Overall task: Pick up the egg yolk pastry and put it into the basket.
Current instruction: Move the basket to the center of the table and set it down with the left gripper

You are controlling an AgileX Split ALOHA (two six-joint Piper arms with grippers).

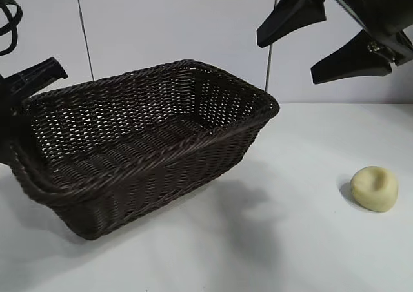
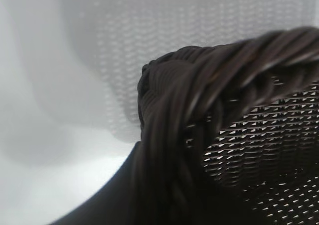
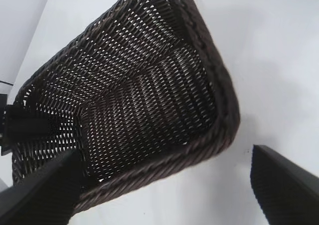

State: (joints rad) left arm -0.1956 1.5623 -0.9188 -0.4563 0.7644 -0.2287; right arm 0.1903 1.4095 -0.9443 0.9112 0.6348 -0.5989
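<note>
On the table at the right lies the pastry (image 1: pixel 374 188), untouched and well apart from the basket (image 1: pixel 193 69); right tool (image 1: pixel 326 43) hangs released above, needing descent to grasp; left tool (image 1: pixel 29 79) clenched on basket rim.

A white table (image 1: pixel 310 240) carries two things: the basket (image 1: pixel 148 150) and the pastry (image 1: pixel 375 188). The basket, dark woven wicker with a braided rim, sits on the table's left half with one corner turned toward the middle. The pale yellow pastry, dented on top, lies well apart near the right edge
</note>
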